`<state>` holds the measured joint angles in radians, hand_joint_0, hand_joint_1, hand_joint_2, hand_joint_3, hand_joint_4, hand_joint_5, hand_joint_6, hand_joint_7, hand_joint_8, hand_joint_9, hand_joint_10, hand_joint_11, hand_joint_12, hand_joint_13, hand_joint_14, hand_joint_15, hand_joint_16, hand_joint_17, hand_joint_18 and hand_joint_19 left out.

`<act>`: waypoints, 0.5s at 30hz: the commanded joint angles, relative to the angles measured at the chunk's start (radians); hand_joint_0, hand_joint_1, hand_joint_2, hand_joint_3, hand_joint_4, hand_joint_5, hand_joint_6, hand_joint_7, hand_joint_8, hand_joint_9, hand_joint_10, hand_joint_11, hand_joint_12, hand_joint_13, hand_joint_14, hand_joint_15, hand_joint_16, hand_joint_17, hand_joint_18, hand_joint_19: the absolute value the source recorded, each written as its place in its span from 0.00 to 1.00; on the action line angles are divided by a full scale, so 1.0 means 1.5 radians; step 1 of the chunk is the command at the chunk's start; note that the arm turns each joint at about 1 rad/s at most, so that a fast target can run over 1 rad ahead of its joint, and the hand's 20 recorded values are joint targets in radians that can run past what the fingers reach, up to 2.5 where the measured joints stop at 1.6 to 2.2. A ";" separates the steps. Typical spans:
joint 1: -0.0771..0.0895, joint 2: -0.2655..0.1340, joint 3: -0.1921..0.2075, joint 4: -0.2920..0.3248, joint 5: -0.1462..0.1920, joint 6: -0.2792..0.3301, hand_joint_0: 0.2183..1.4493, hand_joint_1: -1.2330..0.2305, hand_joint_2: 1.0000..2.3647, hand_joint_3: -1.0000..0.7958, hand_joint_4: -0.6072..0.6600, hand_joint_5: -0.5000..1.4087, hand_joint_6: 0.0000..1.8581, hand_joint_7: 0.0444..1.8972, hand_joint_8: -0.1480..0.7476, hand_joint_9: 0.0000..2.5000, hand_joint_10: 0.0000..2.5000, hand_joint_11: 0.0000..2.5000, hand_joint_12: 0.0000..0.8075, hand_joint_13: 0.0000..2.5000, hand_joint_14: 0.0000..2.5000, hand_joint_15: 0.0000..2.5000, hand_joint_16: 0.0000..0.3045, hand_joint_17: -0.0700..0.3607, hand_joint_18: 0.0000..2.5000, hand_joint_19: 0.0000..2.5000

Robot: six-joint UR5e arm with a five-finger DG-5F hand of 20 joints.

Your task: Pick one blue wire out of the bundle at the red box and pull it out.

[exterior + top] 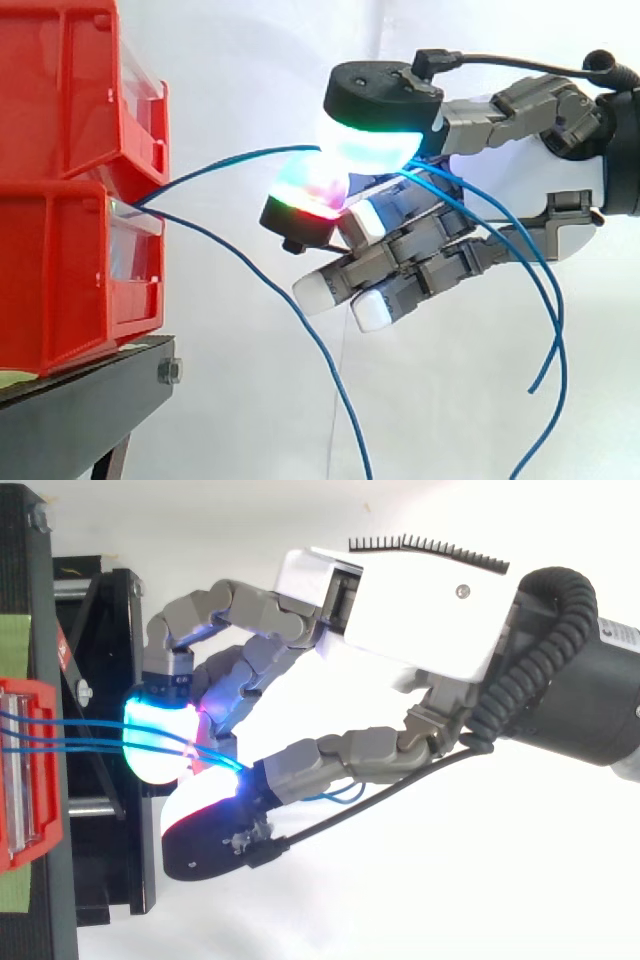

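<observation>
Snugly, thin blue wires (230, 159) between robot hand (525, 185) pads (372, 148).

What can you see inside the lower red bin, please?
Only the blue wires emerging at the front top edge of the lower red bin; the hand pinches two blue wires. Its red walls and the bin above hide the rest inside.
</observation>
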<state>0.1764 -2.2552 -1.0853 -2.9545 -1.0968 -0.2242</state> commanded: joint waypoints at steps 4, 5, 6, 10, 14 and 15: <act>0.000 0.000 0.001 0.000 0.000 -0.001 0.23 0.48 0.00 0.28 0.70 0.18 0.46 0.58 0.62 0.39 0.01 0.31 0.60 0.29 0.01 0.17 0.21 0.50 0.31 0.23; 0.000 0.000 0.001 0.000 0.000 -0.001 0.25 0.52 0.00 0.28 0.69 0.18 0.45 0.58 0.61 0.39 0.01 0.31 0.59 0.30 0.01 0.17 0.21 0.49 0.31 0.24; 0.000 0.000 0.001 0.000 0.000 -0.001 0.26 0.53 0.00 0.28 0.69 0.18 0.45 0.58 0.61 0.39 0.01 0.30 0.59 0.30 0.01 0.17 0.20 0.49 0.31 0.24; 0.000 0.000 0.001 0.000 0.000 -0.001 0.30 0.49 0.01 0.33 0.69 0.19 0.45 0.61 0.61 0.40 0.01 0.31 0.58 0.31 0.01 0.17 0.20 0.48 0.31 0.24; 0.000 0.000 0.001 0.000 0.000 -0.002 0.30 0.43 0.01 0.38 0.71 0.18 0.46 0.63 0.62 0.40 0.01 0.32 0.58 0.31 0.01 0.18 0.20 0.48 0.32 0.24; 0.000 0.000 0.001 0.000 0.000 -0.002 0.30 0.43 0.01 0.38 0.71 0.18 0.47 0.61 0.62 0.40 0.01 0.32 0.58 0.31 0.01 0.18 0.20 0.48 0.32 0.24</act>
<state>0.1764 -2.2550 -1.0846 -2.9545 -1.0968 -0.2265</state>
